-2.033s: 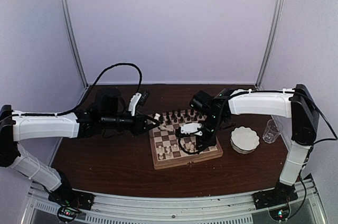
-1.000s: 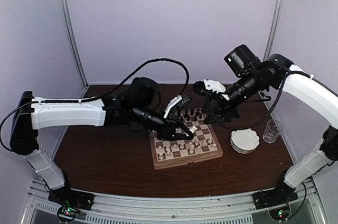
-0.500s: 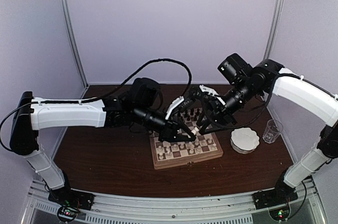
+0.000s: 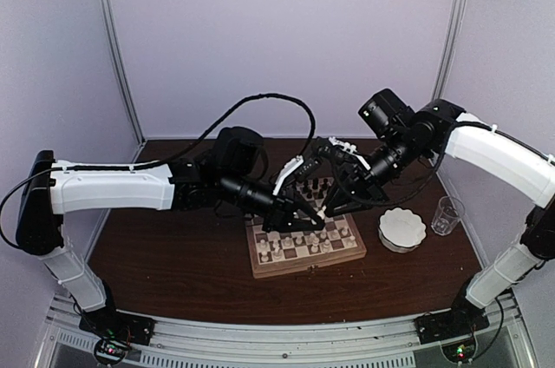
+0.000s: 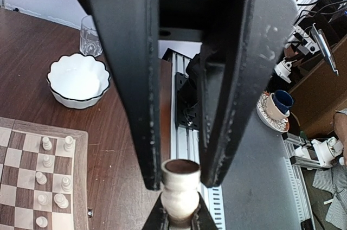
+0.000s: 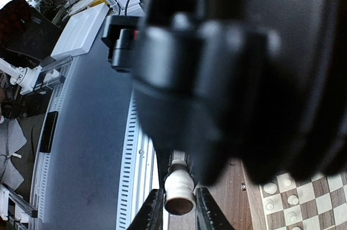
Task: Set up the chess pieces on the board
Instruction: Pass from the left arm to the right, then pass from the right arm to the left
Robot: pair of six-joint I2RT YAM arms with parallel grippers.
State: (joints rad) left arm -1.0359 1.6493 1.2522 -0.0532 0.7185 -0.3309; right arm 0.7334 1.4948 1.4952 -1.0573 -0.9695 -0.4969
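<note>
From above, my left claw [image 4: 314,216] and right claw [image 4: 326,207] are hovering tip to tip over the board [image 4: 260,269]. At my left wrist, I am pinching a cream piece [image 5: 180,189] near its base (brown underside showing), with my right fingertips [image 5: 162,218] flanking its other end. At my right wrist, everything near is blurring, so I cannot tell whether that claw is gripping.

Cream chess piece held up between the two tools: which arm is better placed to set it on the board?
Right, probably. The left tool is shut on the cream piece near its base; the right tool flanks its other end, grip unconfirmed.
</note>
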